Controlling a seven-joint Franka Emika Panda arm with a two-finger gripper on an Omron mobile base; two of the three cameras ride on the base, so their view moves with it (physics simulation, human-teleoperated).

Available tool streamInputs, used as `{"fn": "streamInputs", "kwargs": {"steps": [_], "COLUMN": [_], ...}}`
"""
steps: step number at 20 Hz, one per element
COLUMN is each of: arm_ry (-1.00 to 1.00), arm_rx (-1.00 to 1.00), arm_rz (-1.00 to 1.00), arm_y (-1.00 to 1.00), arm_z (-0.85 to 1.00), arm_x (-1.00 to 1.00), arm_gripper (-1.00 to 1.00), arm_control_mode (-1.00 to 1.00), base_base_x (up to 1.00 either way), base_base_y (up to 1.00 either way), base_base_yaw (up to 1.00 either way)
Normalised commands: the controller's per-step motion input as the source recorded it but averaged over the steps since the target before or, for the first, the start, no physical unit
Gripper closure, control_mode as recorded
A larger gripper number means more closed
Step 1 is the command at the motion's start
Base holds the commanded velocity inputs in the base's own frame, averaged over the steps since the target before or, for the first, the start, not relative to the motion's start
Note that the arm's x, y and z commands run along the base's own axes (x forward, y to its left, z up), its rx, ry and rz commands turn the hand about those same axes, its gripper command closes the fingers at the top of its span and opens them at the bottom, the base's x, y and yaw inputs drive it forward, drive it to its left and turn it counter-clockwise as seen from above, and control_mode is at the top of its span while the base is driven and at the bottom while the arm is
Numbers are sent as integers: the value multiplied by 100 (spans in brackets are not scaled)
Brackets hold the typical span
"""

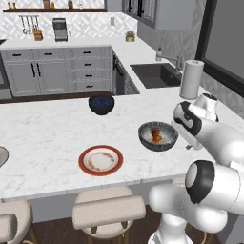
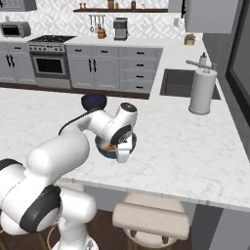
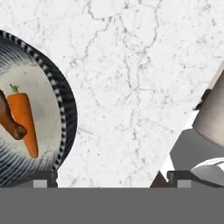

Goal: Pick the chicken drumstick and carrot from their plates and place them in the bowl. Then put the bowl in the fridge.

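Jaws spread wide, empty, beside the bowl [image 3: 65,109] holding carrot [image 3: 24,120] and drumstick [image 3: 8,120]; rigid, probably heavy, best pinched at its rim.

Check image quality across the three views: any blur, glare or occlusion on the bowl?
Left base view: soft, low-detail render, the bowl unobstructed, no glare. Right base view: the arm covers most of the bowl. Hand view: sharp, evenly lit; the bowl is cut by the left edge, carrot and drumstick crisp inside.
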Motion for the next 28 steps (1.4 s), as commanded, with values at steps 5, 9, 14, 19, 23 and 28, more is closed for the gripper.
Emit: {"fn": "streamInputs", "kwargs": {"steps": [5, 9, 14, 19, 23, 28], "arm_ry": [0, 12, 3, 0, 0, 0], "arm_rx": [0, 0, 0, 0, 0, 0], "arm_rz": [0, 0, 0, 0, 0, 0], "arm_y": [-4, -13, -1, 0, 0, 11], "arm_z": [-11, -43, -32, -40, -17, -17], "arm_x": [63, 20, 36, 23, 21, 4], "arm_gripper": [-100, -100, -100, -100, -100, 100], "arm_control_mode": [-100, -100, -100, -100, -100, -100], "base_base_x": [0, 0, 0, 0, 0, 0], "base_base_y": [0, 0, 0, 0, 0, 0], "base_base_yaw": [0, 0, 0, 0, 0, 0]}}
